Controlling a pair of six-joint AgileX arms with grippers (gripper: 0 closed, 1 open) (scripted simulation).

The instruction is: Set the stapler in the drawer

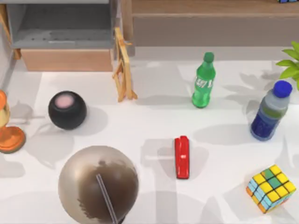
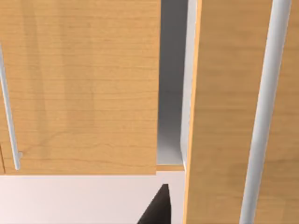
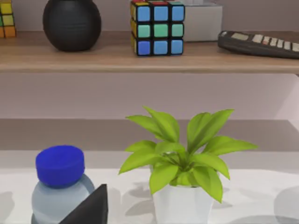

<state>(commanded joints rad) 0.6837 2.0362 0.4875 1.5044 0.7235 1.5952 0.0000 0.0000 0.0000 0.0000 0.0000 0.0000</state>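
Note:
The red stapler [image 1: 182, 157] lies flat on the white table, a little right of the middle, lengthwise front to back. The drawer [image 1: 65, 59] stands pulled out at the back left, its grey interior bare and its light-brown front panel facing the table. A dark part of my left gripper [image 2: 156, 207] shows in the left wrist view in front of wooden panels with metal handles. In the right wrist view, a dark part of my right gripper [image 3: 88, 207] sits near a blue-capped bottle [image 3: 60, 179]. Both grippers are away from the stapler.
A green bottle [image 1: 203, 81] stands behind the stapler, and the blue-capped bottle [image 1: 270, 112] and a plant [image 1: 292, 60] to the right. A multicoloured cube [image 1: 271, 188] lies front right. On the left are a black ball [image 1: 67, 110], a wooden stand [image 1: 123, 65] and a large grey-brown dome [image 1: 98, 186].

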